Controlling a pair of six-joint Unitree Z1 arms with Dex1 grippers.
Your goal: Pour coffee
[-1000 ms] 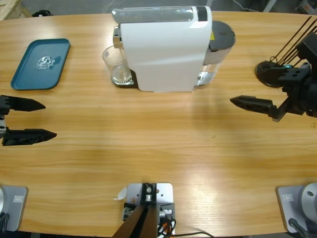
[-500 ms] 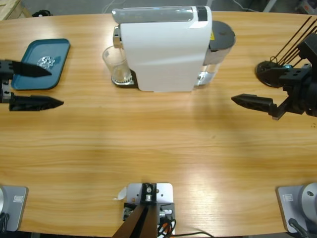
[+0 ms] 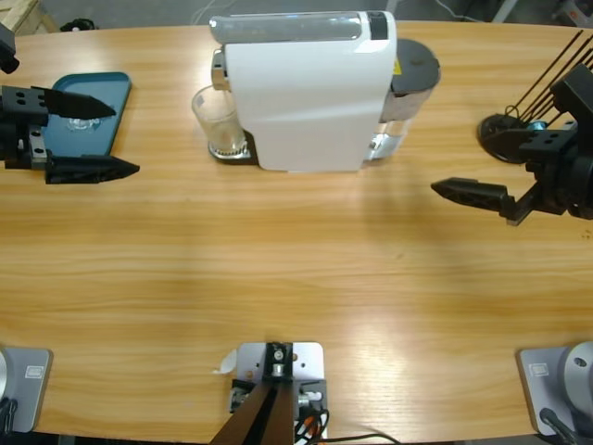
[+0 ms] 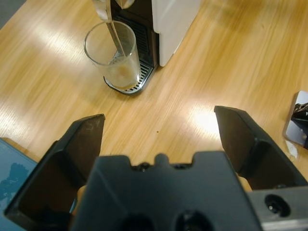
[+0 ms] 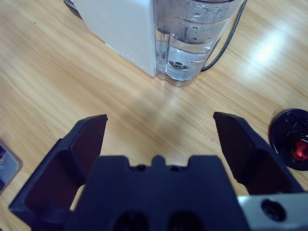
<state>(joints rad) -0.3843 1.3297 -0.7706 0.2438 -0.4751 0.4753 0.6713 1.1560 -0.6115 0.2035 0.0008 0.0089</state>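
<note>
Coffee (image 4: 124,73) seen as shallow brown layer in glass (image 3: 218,122) on machine's (image 3: 310,93) drip tray, wide bare surface (image 3: 296,269) in front, left gripper (image 3: 100,137) jaws apart beside teal tray (image 3: 56,148), right gripper (image 5: 159,139) jaws apart, no legible writing.

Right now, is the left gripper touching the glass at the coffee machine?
Apart. In the left wrist view, bare table shows between the open left gripper and the glass.

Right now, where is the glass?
In the high view the glass stands upright on the drip tray at the coffee machine's left end, right of the blue tray.
</note>
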